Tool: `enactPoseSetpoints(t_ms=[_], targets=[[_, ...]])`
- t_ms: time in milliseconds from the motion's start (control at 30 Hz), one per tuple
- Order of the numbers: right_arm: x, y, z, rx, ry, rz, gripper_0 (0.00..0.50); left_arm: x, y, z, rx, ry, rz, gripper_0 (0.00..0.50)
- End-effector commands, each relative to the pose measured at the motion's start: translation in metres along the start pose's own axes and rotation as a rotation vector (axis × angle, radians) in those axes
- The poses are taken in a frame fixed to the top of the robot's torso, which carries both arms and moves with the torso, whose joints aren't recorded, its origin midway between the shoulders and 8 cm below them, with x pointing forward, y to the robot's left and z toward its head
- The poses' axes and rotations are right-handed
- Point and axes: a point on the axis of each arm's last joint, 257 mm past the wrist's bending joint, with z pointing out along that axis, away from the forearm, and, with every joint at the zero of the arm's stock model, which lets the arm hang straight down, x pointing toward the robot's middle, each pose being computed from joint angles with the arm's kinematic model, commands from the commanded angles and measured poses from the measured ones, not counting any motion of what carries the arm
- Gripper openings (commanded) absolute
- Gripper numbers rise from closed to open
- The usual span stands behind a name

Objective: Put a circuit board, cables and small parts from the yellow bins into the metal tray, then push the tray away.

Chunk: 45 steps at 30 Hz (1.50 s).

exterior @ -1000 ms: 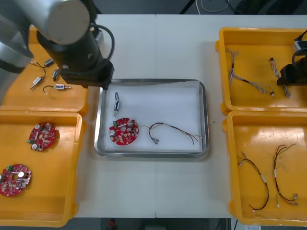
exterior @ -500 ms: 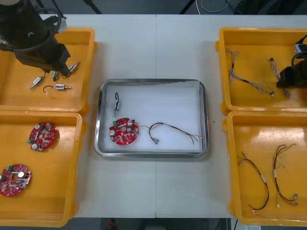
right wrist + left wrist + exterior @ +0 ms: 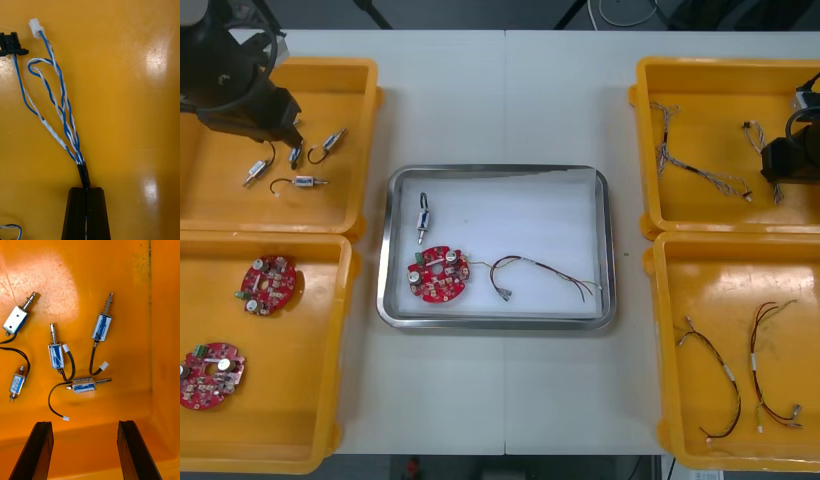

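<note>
Left end effector (image 3: 84, 423), 10 o'clock, stood open over 5 small metal parts (image 3: 101, 326) | right end effector (image 3: 87, 189), 2 o'clock, pinched 1 twisted cable (image 3: 63, 112)

Left arm (image 3: 225, 70): bulky rounded black housing, black cable curving beside it. Right arm (image 3: 792, 155): black, blocky. Left gripper (image 3: 84, 423) fingers (image 3: 37, 450): matte black flat bars, tapering to blunt tips.
</note>
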Motion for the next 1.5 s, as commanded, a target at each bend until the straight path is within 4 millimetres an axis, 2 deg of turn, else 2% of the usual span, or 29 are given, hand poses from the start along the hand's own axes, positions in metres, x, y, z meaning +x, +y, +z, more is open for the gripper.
enactPoseSetpoints(t_ms=[33,200,433,667,733,767,833,867,1033,1267,1433,1500], targets=[[-0.021,-0.003,-0.019,0.017,-0.024,-0.031,0.000,-0.039,0.038,-0.035,-0.039,-0.117,0.111,0.500],[-0.031,-0.009,-0.055,0.028,-0.001,-0.073,0.000,-0.043,0.056,-0.021,-0.053,-0.147,0.143,0.500],[-0.037,0.007,-0.113,-0.005,0.006,-0.158,0.000,-0.042,0.081,0.000,-0.080,-0.168,0.201,0.500],[-0.016,0.036,-0.164,0.002,0.048,-0.316,0.000,-0.031,0.098,0.018,-0.093,-0.156,0.274,0.500],[-0.013,0.040,-0.170,-0.001,0.055,-0.333,0.000,-0.029,0.098,0.022,-0.089,-0.154,0.276,0.500],[-0.017,0.053,-0.183,-0.006,0.026,-0.383,0.000,-0.025,0.102,0.028,-0.083,-0.153,0.280,0.500],[-0.023,0.062,-0.190,-0.013,-0.008,-0.411,0.000,-0.022,0.104,0.032,-0.078,-0.154,0.277,0.500],[-0.032,0.076,-0.203,-0.026,-0.061,-0.456,0.000,-0.019,0.106,0.038,-0.069,-0.159,0.276,0.500],[-0.036,0.118,-0.222,-0.068,-0.156,-0.585,0.000,-0.013,0.098,0.054,-0.046,-0.150,0.269,0.500],[-0.008,0.189,-0.230,-0.093,-0.197,-0.850,0.000,-0.013,0.083,0.072,-0.021,-0.177,0.256,0.500],[0.014,0.242,-0.230,-0.103,-0.218,-1.027,0.000,-0.007,0.086,0.077,-0.032,-0.163,0.263,0.500],[0.021,0.255,-0.230,-0.100,-0.225,-1.073,0.000,-0.006,0.087,0.078,-0.036,-0.160,0.266,0.500]])
